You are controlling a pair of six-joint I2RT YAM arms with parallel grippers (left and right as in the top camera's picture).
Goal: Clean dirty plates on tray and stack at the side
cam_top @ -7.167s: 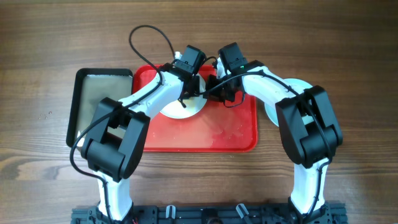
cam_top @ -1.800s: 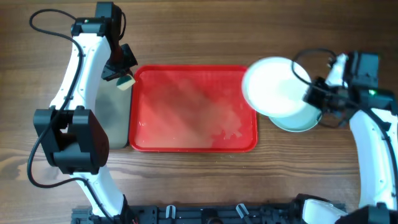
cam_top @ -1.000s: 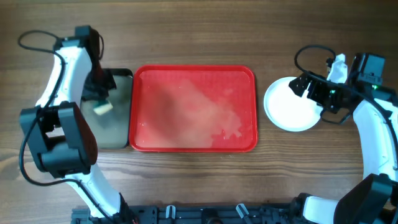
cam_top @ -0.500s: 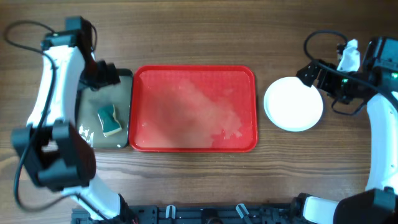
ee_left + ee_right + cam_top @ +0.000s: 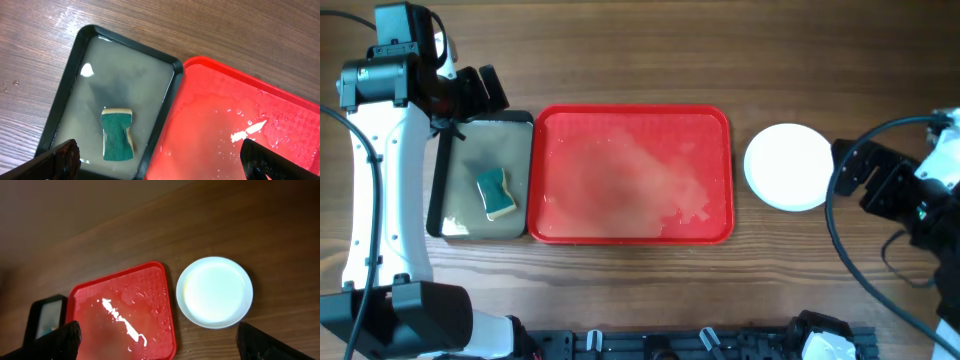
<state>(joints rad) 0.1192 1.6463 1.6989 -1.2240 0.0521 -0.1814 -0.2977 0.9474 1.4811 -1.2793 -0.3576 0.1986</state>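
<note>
The red tray (image 5: 630, 225) lies mid-table, wet and streaked, with no plate on it. The plates (image 5: 791, 167) sit on the wood just right of it; from above only the white top one shows. My left gripper (image 5: 475, 95) hovers open over the back edge of the black tray, holding nothing. My right gripper (image 5: 855, 178) is open, right of the plates and clear of them. The left wrist view shows the red tray (image 5: 240, 120) between my wide-apart fingers (image 5: 60, 161). The right wrist view looks down on the plates (image 5: 214, 291) and the red tray (image 5: 120, 315).
A narrow black tray (image 5: 435, 180) of murky water lies against the red tray's left side, with a green and yellow sponge (image 5: 496, 193) lying in it. The sponge (image 5: 117, 134) also shows in the left wrist view. Bare wooden table surrounds everything.
My left gripper opened and dropped the sponge into the black tray, then drew back. My right arm pulled away to the right from the plates.
</note>
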